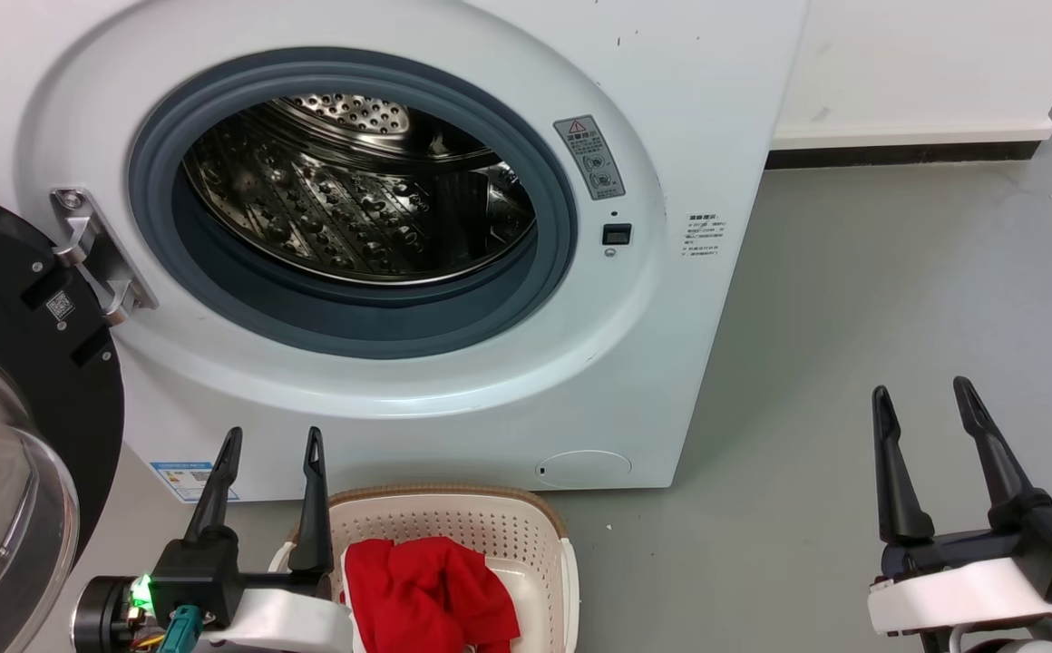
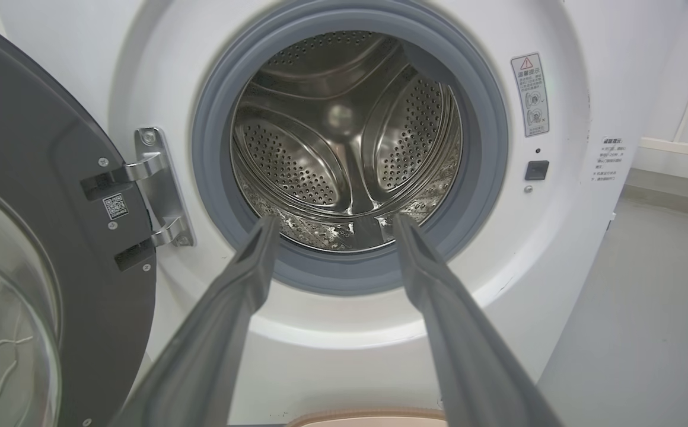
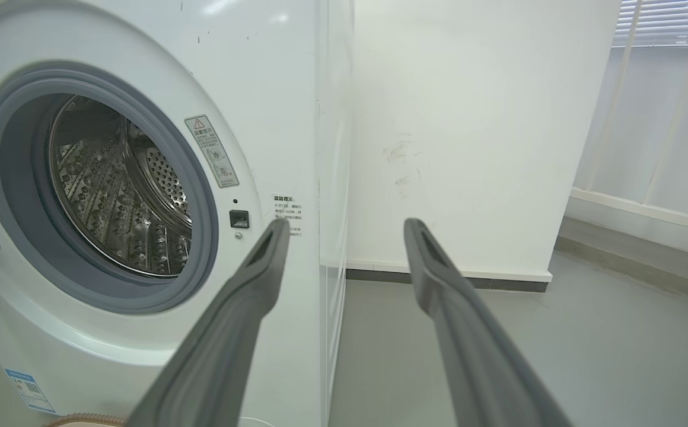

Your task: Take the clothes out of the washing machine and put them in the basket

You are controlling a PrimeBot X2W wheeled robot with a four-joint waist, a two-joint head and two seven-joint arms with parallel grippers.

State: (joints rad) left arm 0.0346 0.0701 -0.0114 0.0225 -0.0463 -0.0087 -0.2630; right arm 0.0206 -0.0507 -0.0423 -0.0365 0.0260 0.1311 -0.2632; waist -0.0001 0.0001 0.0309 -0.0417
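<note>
**One heap, one basket, two pincers**

One washing machine [image 1: 490, 399], door [image 1: 0, 363] swung wide. Just before it, one basket [image 1: 453, 521] holds one heap of red clothes [image 1: 426, 589]. The left pincer [image 1: 275, 435] is spread beside the basket. The right pincer [image 1: 920, 388] is spread off the machine's right corner.

Washing machine [image 1: 725, 82] front, right of porthole: grey warning sticker [image 1: 589, 156] with red triangle and exclamation mark, and a small label [image 1: 702, 235] of Chinese characters beside it, both too fine to read. QR-code sticker [image 1: 60, 306] on the black door frame [image 1: 0, 272]. Blue-headed label [image 1: 189, 479] at the front's lower left, unreadable.
</note>
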